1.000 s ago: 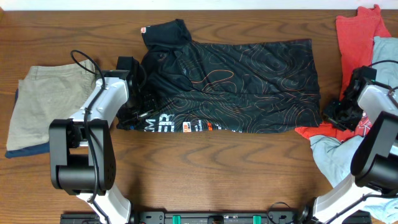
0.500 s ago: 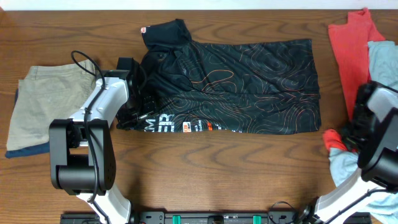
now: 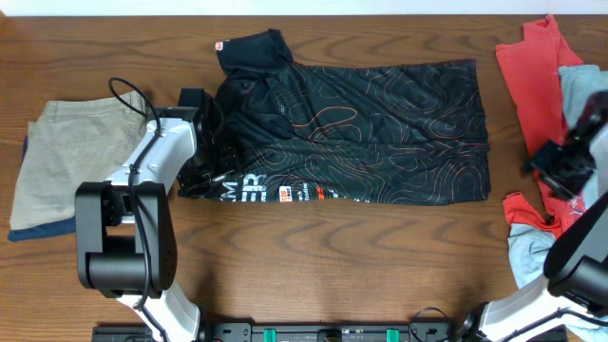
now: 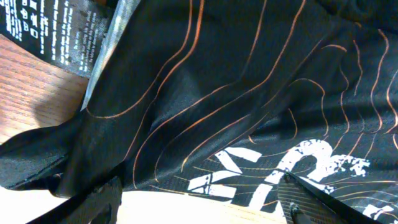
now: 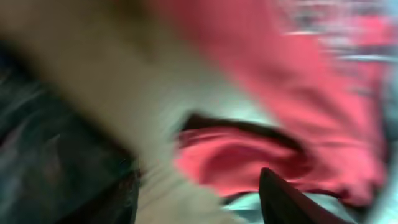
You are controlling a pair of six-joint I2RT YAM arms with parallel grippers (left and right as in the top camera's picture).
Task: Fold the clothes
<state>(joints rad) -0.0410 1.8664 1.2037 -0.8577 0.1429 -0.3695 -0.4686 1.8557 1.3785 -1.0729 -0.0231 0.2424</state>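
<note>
The black jersey [image 3: 370,123] with orange contour lines lies flat across the middle of the table, its collar at the far left and white lettering along the near left edge. My left gripper [image 3: 201,176] sits at the jersey's near left corner. In the left wrist view its fingers [image 4: 199,208] are open over the jersey's lettered hem [image 4: 236,93], holding nothing. My right gripper [image 3: 553,163] is off the jersey's right edge, above a red cloth. The right wrist view is blurred. Its fingers [image 5: 199,199] are apart, with red cloth [image 5: 249,155] below them.
Folded tan trousers [image 3: 66,161] lie on a blue garment at the left. A red garment [image 3: 532,76] and light blue cloth [image 3: 532,252] are heaped at the right edge. Bare wooden table [image 3: 332,256] runs along the front.
My right gripper has moved from the jersey's near right corner to the right and away from me. The red cloth has shifted with it. My left arm and the jersey have not moved.
</note>
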